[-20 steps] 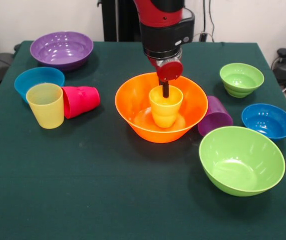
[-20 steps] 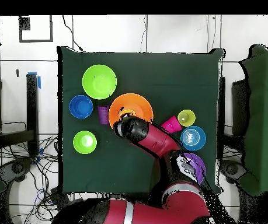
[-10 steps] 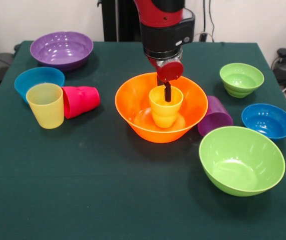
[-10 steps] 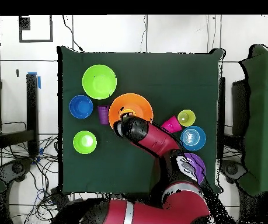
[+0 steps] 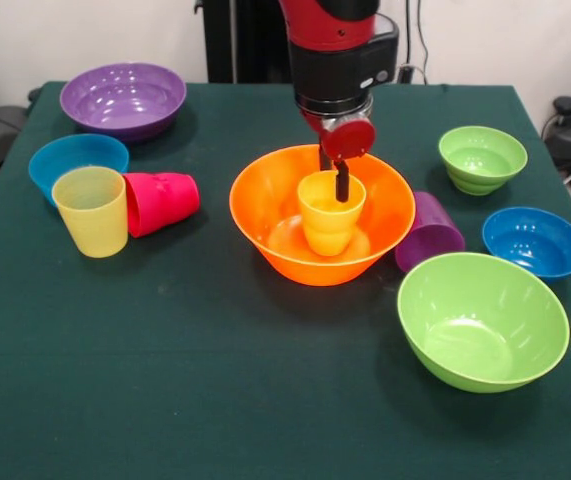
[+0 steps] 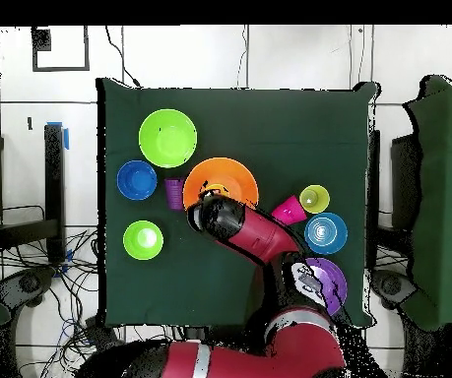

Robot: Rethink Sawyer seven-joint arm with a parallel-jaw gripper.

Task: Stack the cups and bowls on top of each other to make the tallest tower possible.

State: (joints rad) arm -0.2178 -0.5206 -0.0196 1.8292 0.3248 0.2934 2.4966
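Note:
The large orange bowl (image 5: 265, 215) (image 6: 227, 175) sits mid-table with the yellow-orange cup (image 5: 329, 215) upright inside it. My gripper (image 5: 334, 182) hangs over the cup's far right rim, open, one dark finger (image 5: 342, 184) in front of the rim; the cup stands free. The arm's wrist hides the gripper in the overhead view. A pale yellow cup (image 5: 91, 210) (image 6: 314, 199) stands at the left beside a red-pink cup (image 5: 161, 202) (image 6: 289, 210) on its side. A purple cup (image 5: 427, 232) (image 6: 173, 193) lies against the orange bowl's right side.
Large purple bowl (image 5: 123, 98) (image 6: 332, 281) at back left, small blue bowl (image 5: 77, 158) behind the pale yellow cup. On the right: small lime bowl (image 5: 482, 157), small blue bowl (image 5: 534, 241), large lime bowl (image 5: 482, 320). Green table (image 5: 215, 380).
My gripper has shifted a little to the right, one finger still inside the yellow-orange cup. The cup has stayed put in the orange bowl.

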